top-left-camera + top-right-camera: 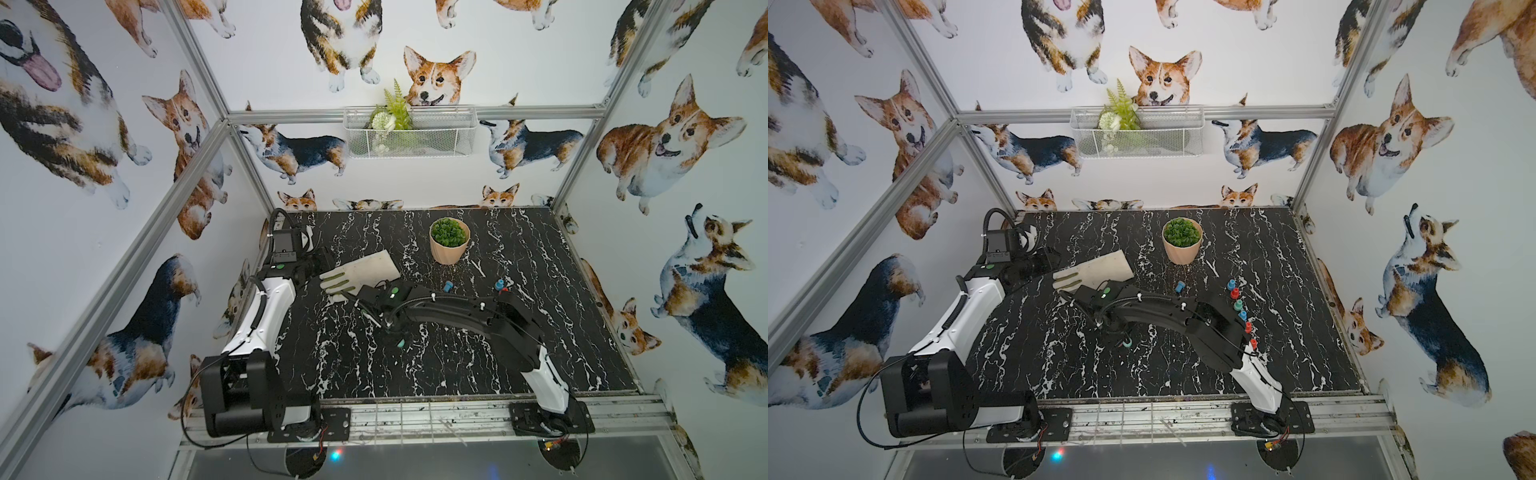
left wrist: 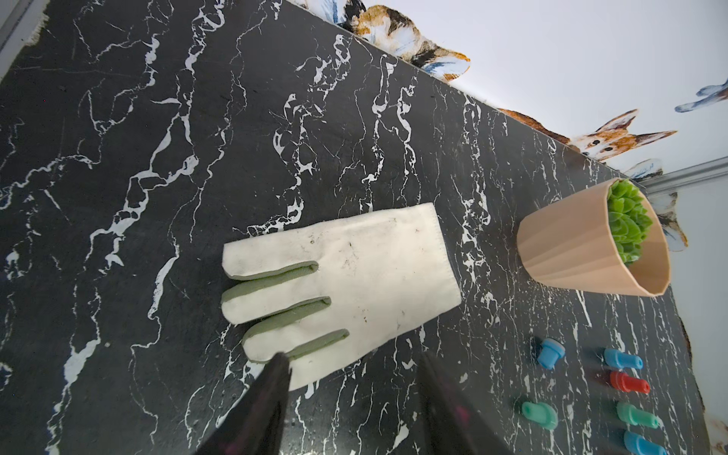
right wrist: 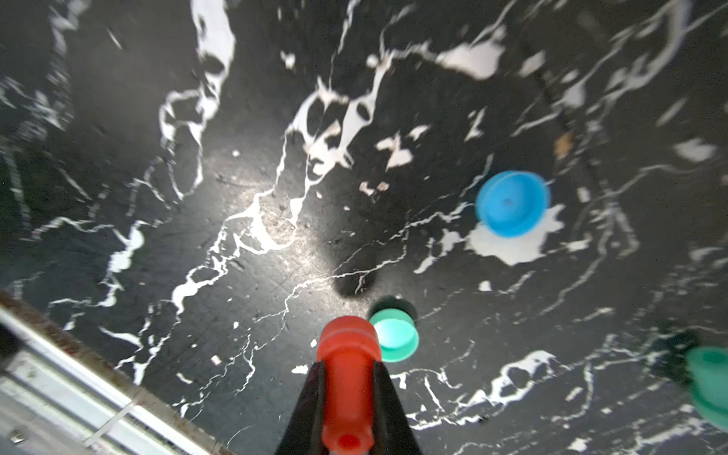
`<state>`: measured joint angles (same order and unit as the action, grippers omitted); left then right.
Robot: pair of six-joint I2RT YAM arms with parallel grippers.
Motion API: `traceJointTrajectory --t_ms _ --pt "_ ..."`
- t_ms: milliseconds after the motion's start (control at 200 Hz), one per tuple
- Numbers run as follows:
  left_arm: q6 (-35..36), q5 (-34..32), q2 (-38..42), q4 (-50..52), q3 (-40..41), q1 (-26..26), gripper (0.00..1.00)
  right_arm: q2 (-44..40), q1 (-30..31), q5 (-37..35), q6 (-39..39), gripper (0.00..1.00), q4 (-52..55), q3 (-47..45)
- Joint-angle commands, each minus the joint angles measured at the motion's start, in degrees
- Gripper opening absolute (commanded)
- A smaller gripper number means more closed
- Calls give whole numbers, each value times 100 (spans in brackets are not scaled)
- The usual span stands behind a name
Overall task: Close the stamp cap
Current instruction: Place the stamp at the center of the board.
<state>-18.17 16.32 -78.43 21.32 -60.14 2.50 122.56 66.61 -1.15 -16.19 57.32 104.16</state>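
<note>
Right gripper (image 3: 349, 368) clenched on red stamp (image 3: 348, 390), wide end down, hovering just beside green cap (image 3: 396, 335). Shift sideways until centred over green cap's mouth, seemingly facing up, hold red stamp upright, then press straight down; off-centre, probably tips or skids green cap. Ignore blue cap (image 3: 512, 203) beyond green cap. Leave left gripper (image 2: 354, 378), agape and empty, well apart from green cap.

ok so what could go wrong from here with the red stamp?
The right gripper is shut on the red stamp, but the cap nearest it is the green cap: colours differ, so it may not be its cap. The stamp also looks off-centre of that loose cap; pressing down could skid it away.
</note>
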Motion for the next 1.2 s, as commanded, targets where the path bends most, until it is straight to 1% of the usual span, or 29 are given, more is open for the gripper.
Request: traceJointTrajectory --t_ms 0,120,270,511,641,746,851,1076,1196 --pt "62 -23 -21 -57 -7 5 55 -366 -268 162 -186 0 95 -74" --pt "59 -7 -46 -64 -7 5 55 -743 -626 119 -271 0 22 -488" --pt "50 19 -76 -62 -24 5 55 -1295 -1193 -8 -390 0 -125 -1321" --pt "32 47 -119 -72 -22 5 55 -2380 -2445 -17 -585 0 -529 -2921" --pt "25 71 -145 -75 -24 5 55 -2768 -3266 119 -588 0 -744 -3594" --pt "24 78 -163 -84 -16 5 55 -2881 -3790 124 -511 0 -825 -3804" --pt "15 80 -170 -82 -24 5 55 -2791 -4118 59 -383 3 -862 -3787" --pt "28 73 -181 -65 -24 5 55 -2404 -4395 -102 -227 7 -942 -3702" --pt "33 69 -184 -71 -24 5 55 -2357 -4484 -154 -240 10 -1052 -3808"
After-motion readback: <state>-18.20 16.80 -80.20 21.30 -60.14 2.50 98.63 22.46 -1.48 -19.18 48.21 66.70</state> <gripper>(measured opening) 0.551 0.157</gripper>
